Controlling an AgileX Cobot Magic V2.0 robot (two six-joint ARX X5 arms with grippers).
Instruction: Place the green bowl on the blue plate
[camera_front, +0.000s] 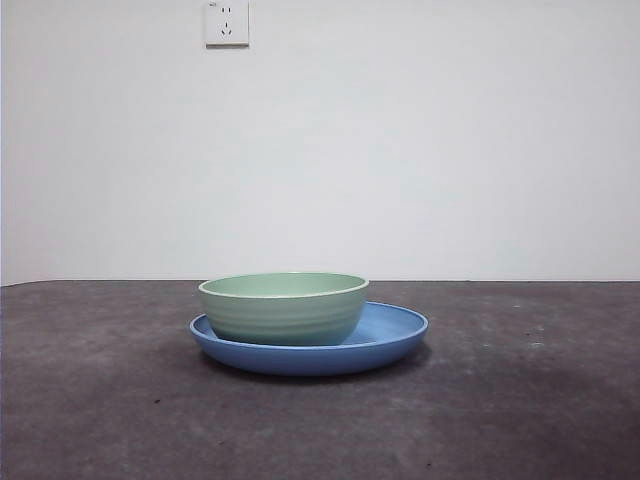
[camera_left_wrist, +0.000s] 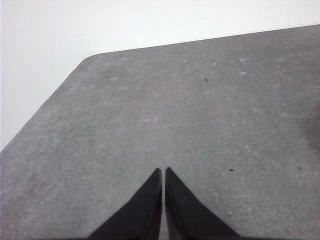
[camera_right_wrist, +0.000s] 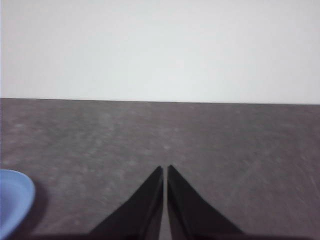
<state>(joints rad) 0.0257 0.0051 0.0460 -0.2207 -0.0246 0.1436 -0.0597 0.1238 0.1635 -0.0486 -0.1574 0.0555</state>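
The green bowl (camera_front: 284, 308) sits upright on the blue plate (camera_front: 395, 333) in the middle of the table, toward the plate's left side in the front view. Neither arm shows in the front view. My left gripper (camera_left_wrist: 163, 171) is shut over bare grey table, with neither bowl nor plate in its view. My right gripper (camera_right_wrist: 165, 169) is shut too, holding nothing; an edge of the blue plate (camera_right_wrist: 15, 200) shows off to one side of it.
The dark grey table (camera_front: 520, 400) runs back to a white wall with a socket (camera_front: 227, 22). A rounded table corner (camera_left_wrist: 87, 57) shows in the left wrist view.
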